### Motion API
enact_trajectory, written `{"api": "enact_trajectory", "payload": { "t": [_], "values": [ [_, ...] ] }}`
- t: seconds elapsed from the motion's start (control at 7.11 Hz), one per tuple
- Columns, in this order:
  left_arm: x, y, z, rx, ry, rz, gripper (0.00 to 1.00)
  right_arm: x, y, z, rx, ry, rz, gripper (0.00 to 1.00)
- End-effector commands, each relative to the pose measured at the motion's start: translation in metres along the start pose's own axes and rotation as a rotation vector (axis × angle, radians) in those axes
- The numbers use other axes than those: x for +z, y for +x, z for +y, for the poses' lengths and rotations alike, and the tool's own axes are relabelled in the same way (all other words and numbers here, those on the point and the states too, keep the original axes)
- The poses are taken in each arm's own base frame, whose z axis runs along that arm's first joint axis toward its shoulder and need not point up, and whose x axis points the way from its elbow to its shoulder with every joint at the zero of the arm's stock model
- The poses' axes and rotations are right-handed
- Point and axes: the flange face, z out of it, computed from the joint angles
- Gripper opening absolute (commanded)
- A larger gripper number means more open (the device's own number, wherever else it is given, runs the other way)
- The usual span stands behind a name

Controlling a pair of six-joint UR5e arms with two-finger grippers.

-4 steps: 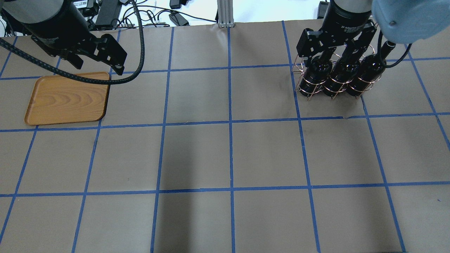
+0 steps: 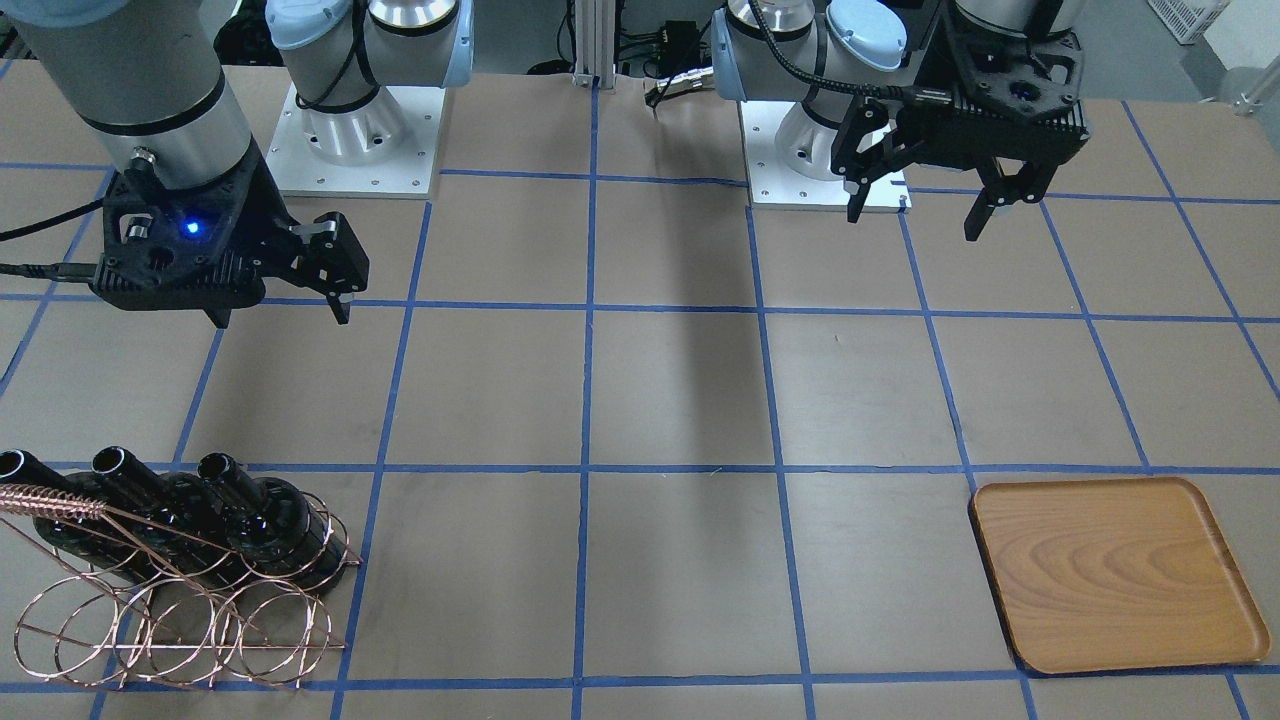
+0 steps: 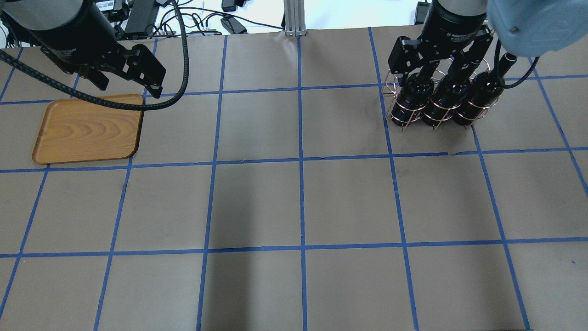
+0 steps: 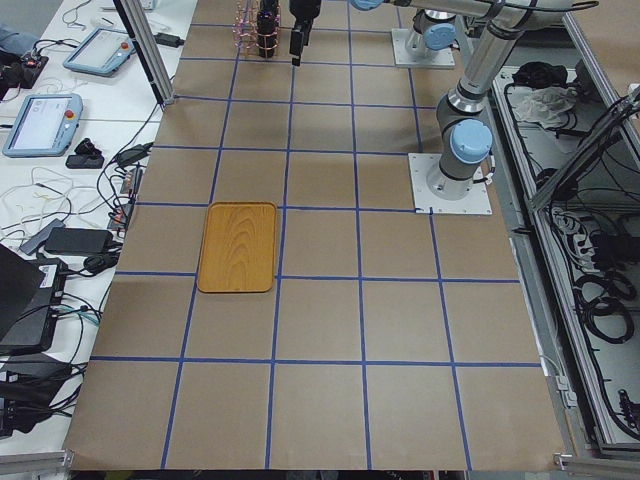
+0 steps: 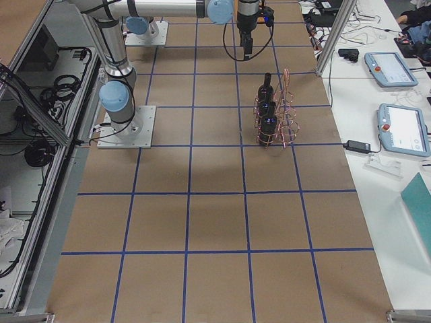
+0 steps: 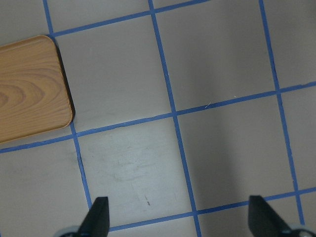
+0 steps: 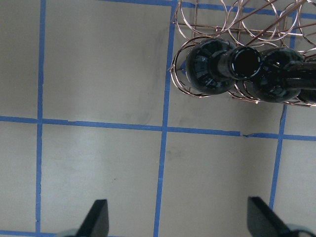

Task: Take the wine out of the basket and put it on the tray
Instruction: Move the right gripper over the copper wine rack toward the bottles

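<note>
— So, front-facing view first: where's the wine?
— All three bottles of wine (image 2: pixel 275 520) stand upright in the basket (image 2: pixel 60 499), necks up. The tray (image 2: pixel 1110 575) lies at the other end of the bench (image 2: pixel 680 400), well apart, with no bottle on it. The right gripper (image 2: pixel 280 312) hangs between the robot's base and the basket, spread wide, holding nothing. The left gripper (image 2: pixel 920 210) is also wide and empty.
— Overhead?
— The right gripper overlaps the bottle necks and the left one overlaps the tray's edge. I take both for perspective.
— Side views?
— From the right end, the right gripper is plainly raised and apart from the basket. The left-end view is too small to add anything.
— Wrist cameras?
— The left shows a tray corner off to one side. The right shows the end bottle's mouth ahead, with nothing between its jaws.
— Which step, then?
— Reaching for the first bottle, I'd say; none is lifted yet. Next it must move over a neck, drop with a finger on either side and close firmly on the slick glass. Then it should draw the bottle straight up, so the wire loop doesn't snag.
</note>
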Motion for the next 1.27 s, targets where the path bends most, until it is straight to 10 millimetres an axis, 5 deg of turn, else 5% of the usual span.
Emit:
{"api": "enact_trajectory", "payload": {
  "t": [0.0, 0.42, 1.13],
  "values": [
    [0.0, 0.0, 0.0, 0.0, 0.0, 0.0, 1.0, -0.004, 0.002, 0.003, 0.009, 0.005, 0.002, 1.0],
    [-0.001, 0.0, 0.001, 0.0, 0.001, 0.0, 1.0, -0.007, 0.026, 0.001, 0.028, 0.009, 0.003, 1.0],
    [0.0, 0.0, 0.0, 0.0, -0.002, 0.0, 1.0, 0.001, 0.127, -0.013, -0.075, 0.039, 0.007, 1.0]
  ]
}}
